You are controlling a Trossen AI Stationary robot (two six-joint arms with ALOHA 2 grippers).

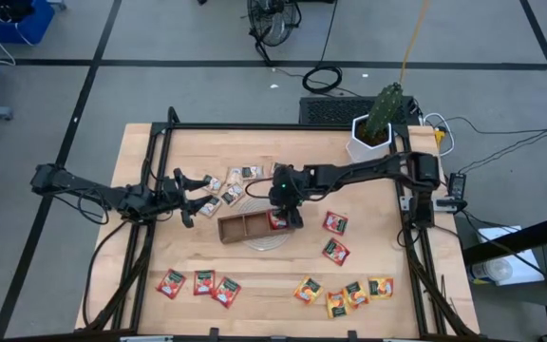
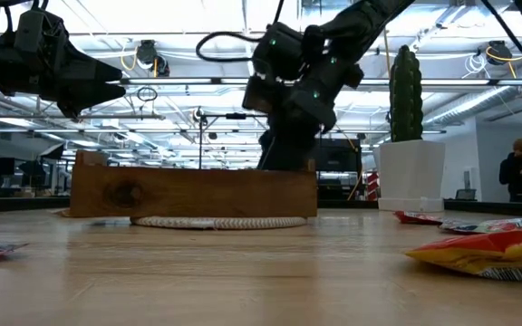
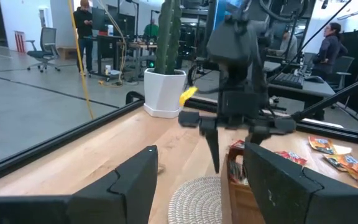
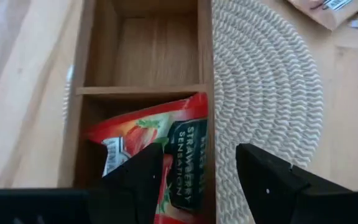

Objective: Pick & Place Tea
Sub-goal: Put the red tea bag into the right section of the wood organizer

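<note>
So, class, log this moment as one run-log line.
right gripper: jaws open over red strawberry tea sachet in brown wooden tray | left gripper: open, waiting

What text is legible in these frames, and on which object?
"STRAWBERRY SENSATION": on the red tea sachet in the wooden tray's end compartment, under the right gripper.
Beige sachets' dark labels: too small to read.
Orange-yellow sachets: print unreadable.

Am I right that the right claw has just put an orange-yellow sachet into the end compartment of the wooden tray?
Not quite: the sachet is red, a strawberry one, as the right wrist view shows. The right claw is over the end compartment of the wooden tray.
</note>
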